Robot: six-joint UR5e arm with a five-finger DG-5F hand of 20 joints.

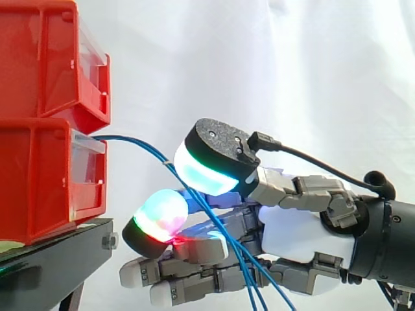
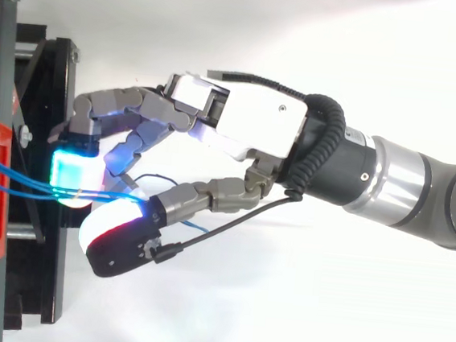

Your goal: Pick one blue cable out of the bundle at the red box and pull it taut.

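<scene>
**Blue cables between thumb and finger just off the lower bin**

A small bundle of thin blue cables (image 1: 133,140) leaves the front of the lower red bin (image 1: 39,181). It bows gently down to the right into the hand (image 1: 292,227), then drops steeply past the palm to the bottom edge of the side view. At least two strands show between the bin and the hand.

The hand is curled round the bundle. The big thumb pad (image 1: 204,172), glowing cyan and green, sits above the strands. A finger pad (image 1: 161,214), glowing cyan, magenta and red, sits below, with little gap left. Whether the pads actually press any strands cannot be told. In the top view the cables (image 2: 17,181) run nearly straight from the bin to the pads, and a slack loop lies just past them.

The lower fingers reach close to the front edge of the black stand (image 1: 58,249), under the bin's lip. The upper red bin (image 1: 45,58) stands well clear above. To the right there is only the white curtain (image 1: 292,65).
</scene>
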